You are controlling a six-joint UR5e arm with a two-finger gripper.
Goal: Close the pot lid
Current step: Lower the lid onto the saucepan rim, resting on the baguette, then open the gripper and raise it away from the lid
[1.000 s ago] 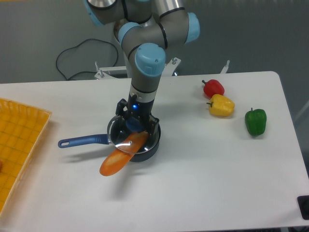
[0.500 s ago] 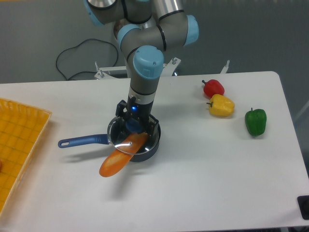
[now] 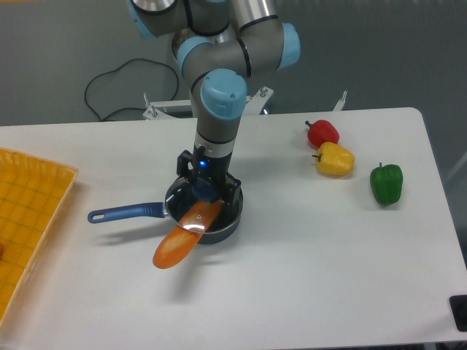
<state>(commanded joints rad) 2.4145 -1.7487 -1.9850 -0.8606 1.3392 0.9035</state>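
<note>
The gripper (image 3: 203, 189) was down over the pot (image 3: 219, 222), its fingers closed on the blue knob of the lid (image 3: 191, 209) — the glass disc sat on the pot's rim, seemingly tilted. An orange spatula (image 3: 179, 240) stuck out from under it onto the white table (image 3: 306, 248).

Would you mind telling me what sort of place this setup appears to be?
Probably a robotics lab: a grey-and-blue jointed arm is mounted behind a plain white table, with toy-like red, yellow and green peppers and loose black cable behind.
</note>
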